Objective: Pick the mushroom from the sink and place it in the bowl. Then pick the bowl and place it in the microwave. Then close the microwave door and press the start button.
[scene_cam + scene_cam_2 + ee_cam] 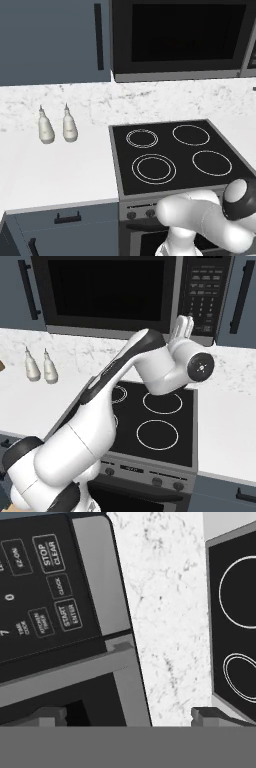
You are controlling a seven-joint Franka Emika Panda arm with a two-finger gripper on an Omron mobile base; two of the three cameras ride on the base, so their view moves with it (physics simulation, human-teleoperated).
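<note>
Two pale bottles (55,127) stand side by side on the white desk (60,170), left of the black stove (175,152) with its four ring burners. Above the stove hangs the microwave (182,40), wide and black in a grey frame, its dark glass microwave door (107,293) shut flush. Its button panel (204,291) sits at the right end, and the claw (184,327) hangs just in front of the panel's lower part, jaws spread wide and empty, beside the marbled back wall (165,612).

The black microwave (130,296) sits built in above the stove, its dark glass microwave door (182,35) shut flush, button panel at right.
</note>
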